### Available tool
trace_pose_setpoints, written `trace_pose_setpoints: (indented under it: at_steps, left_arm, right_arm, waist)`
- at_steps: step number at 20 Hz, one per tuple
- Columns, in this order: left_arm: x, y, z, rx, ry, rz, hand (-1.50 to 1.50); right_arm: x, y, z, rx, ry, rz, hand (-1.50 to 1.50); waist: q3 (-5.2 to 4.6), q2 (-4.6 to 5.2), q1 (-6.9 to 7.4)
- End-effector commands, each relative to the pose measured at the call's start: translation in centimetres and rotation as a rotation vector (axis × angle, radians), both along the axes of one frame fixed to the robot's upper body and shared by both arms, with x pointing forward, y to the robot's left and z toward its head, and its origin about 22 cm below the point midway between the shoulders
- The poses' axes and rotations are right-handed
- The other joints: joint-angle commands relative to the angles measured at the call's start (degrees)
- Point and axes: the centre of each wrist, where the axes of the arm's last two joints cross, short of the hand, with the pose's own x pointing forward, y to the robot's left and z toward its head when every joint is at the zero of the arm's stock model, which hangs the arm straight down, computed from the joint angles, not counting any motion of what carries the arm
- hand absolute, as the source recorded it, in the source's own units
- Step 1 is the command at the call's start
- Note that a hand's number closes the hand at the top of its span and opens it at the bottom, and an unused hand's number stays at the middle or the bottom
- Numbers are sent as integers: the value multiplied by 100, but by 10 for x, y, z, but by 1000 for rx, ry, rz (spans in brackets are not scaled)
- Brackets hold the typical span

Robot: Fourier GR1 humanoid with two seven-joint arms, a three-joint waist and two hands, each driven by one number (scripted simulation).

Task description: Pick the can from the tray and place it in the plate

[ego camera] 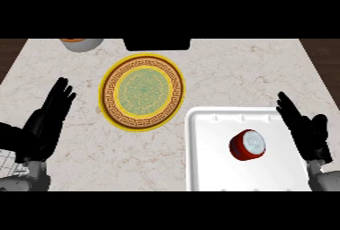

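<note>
**Can lies just inboard of the right hand; plate waits across the tray's corner**

The can (248, 144), red-walled with a pale top, sits on the white tray (212, 170) toward its right half, apart from every rim. It seems to stand upright with its top tipped a little toward the camera, though from this steep angle I cannot be sure it is not leaning; its long axis looks close to vertical.

The right hand (304, 130) is over the tray's right edge, fingers straight and pointing away from the robot, released and holding nothing. The can lies to that hand's left and slightly nearer the robot than the fingertips, near but not touching. This is the relation the pickup turns on: the right hand is clearly the nearer one and would need to move sideways toward the centre and close round the can's wall.

The left hand (51, 112) is open too, fingers straight, resting over the marble tabletop (225, 76) at the view's left, well apart from the tray with the plate between them.

The plate (141, 92), gold-rimmed with a green centre, lies on the tabletop up and to the left of the tray's far-left corner, just beside it. From the can, the carry would run left and away from the robot. The grasp is not yet begun.
</note>
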Motion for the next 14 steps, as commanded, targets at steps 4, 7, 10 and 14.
trace_pose_setpoints:
  at_steps: [4,7,10,14]
  left_arm:
    - [21,0,38,112,-157,-92,0]
    - [22,-4,36,133,-154,-115,0]
    - [25,3,41,144,-183,-149,0]
    - [35,-4,42,147,-189,-119,0]
  right_arm:
    - [27,118,51,110,-285,357,150]
    - [37,48,63,-543,-283,343,150]
    - [21,121,24,-565,-314,310,150]
    - [-22,190,-22,-175,-398,111,-150]
  waist:
    - [49,-86,383]
    - [-181,-230,297]
    - [15,-98,315]
    - [63,-64,136]
